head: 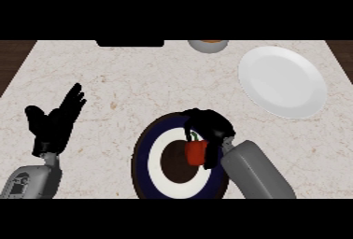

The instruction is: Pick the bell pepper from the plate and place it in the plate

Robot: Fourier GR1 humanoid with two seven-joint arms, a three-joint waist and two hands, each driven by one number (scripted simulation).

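Marble counter (138, 84); right hand (210, 126) on bell pepper (196, 153)

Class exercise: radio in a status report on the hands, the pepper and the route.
Left hand open, resting. Right hand shut on pepper, over dark plate. White plate unobstructed.

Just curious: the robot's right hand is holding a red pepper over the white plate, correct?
Not quite. In the head view the right hand holds the red pepper over the dark blue ringed plate; the white plate sits apart, farther back to the right.
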